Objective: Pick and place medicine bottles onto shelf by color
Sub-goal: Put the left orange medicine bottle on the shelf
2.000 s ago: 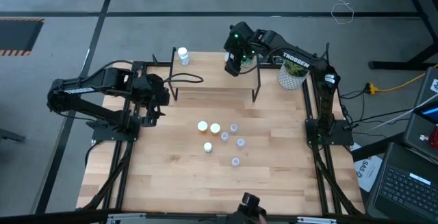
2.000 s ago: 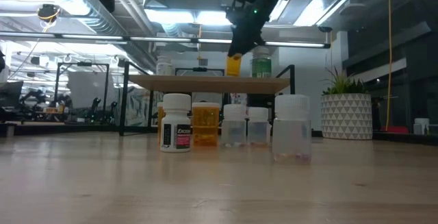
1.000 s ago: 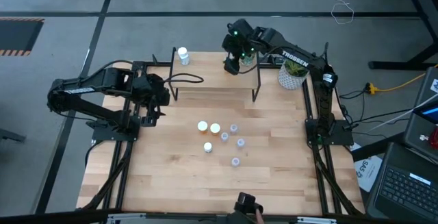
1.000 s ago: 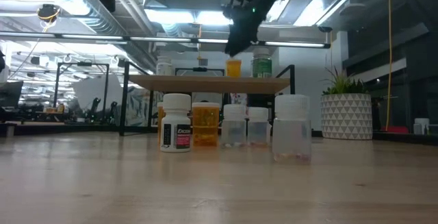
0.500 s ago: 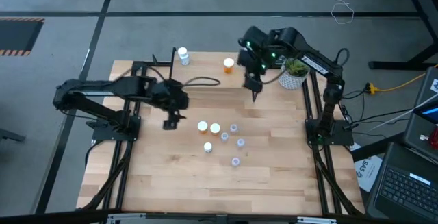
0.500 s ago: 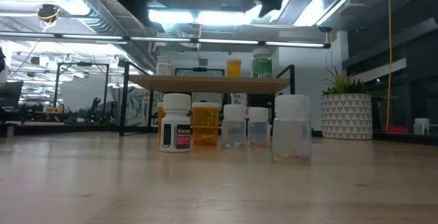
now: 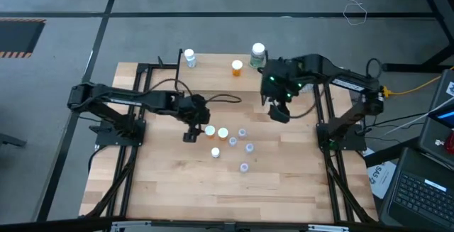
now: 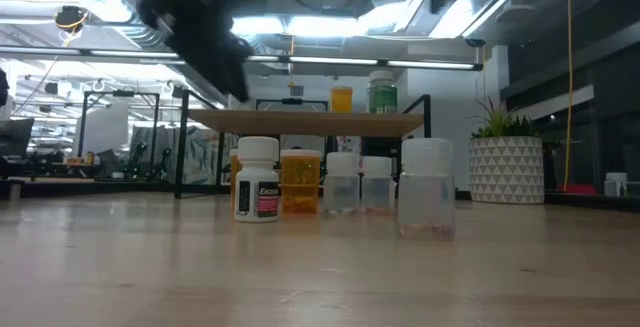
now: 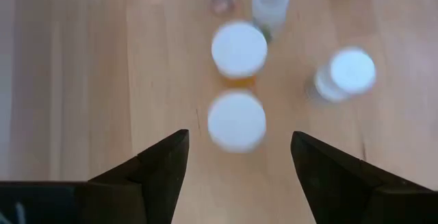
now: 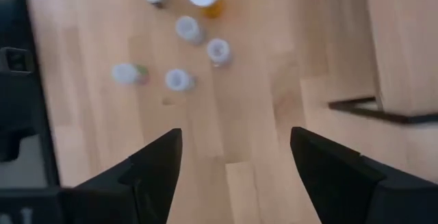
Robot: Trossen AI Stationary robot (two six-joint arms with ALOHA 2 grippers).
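now grab the white-topped bottle

the left hand (image 9: 237, 157) is open, right above a bottle (image 9: 237, 120) on the surface (image 7: 177, 182). go down straight and squeeze gently. the right hand (image 10: 235, 157) is open too, near the shelf (image 7: 213, 76).

Desk (image 7: 163, 182), light wood. Shelf (image 7: 220, 79) holding a clear bottle (image 7: 189, 57), an orange bottle (image 7: 236, 67) and a green-label bottle (image 7: 257, 53). Seven loose bottles (image 7: 228, 142) mid-desk. Left claw (image 7: 190, 136) beside them; right claw (image 7: 280, 113) near the shelf.
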